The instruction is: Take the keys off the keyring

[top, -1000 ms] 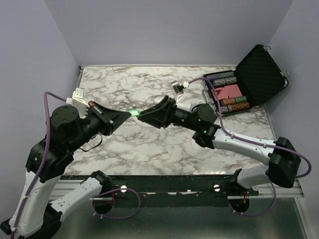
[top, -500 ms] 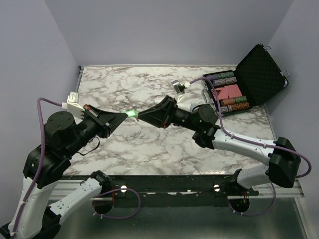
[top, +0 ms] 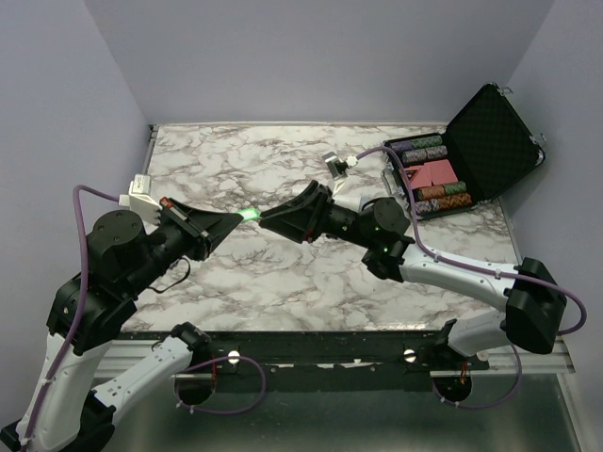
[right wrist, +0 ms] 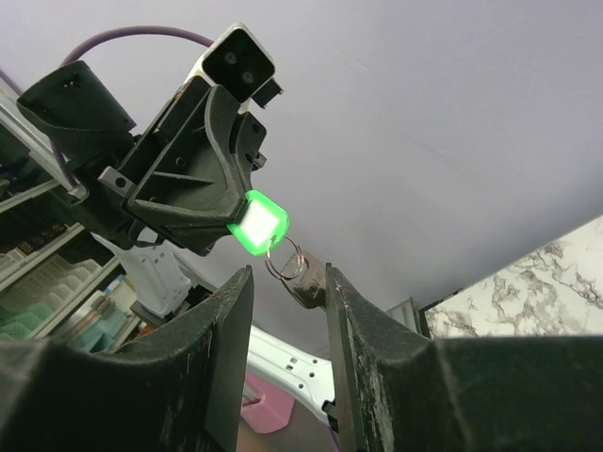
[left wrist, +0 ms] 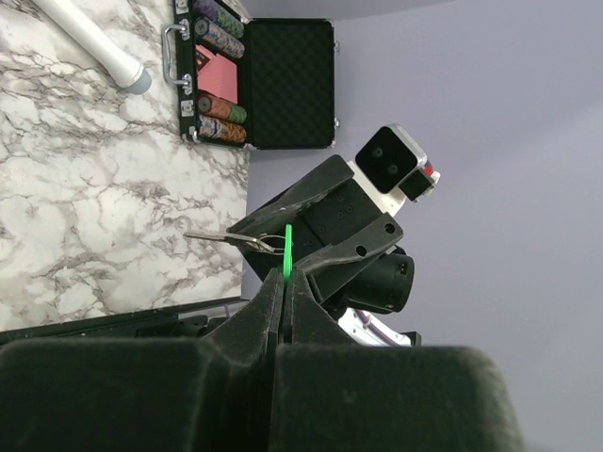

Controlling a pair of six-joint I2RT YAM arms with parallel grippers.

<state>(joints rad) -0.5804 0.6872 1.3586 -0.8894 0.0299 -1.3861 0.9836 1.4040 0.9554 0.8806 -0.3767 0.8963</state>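
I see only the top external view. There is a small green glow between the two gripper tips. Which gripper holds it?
Observer: The left wrist view shows the left gripper shut on the green fob, seen edge-on.
Operator: And where is the key? I cannot find it.
Observer: In the right wrist view the key sits on the ring next to the fob, between the fingers of the right gripper, which stand apart.

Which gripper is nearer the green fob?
Left. The left gripper pinches the green fob between its fingertips; the right gripper sits just beyond it, open and straddling the key.
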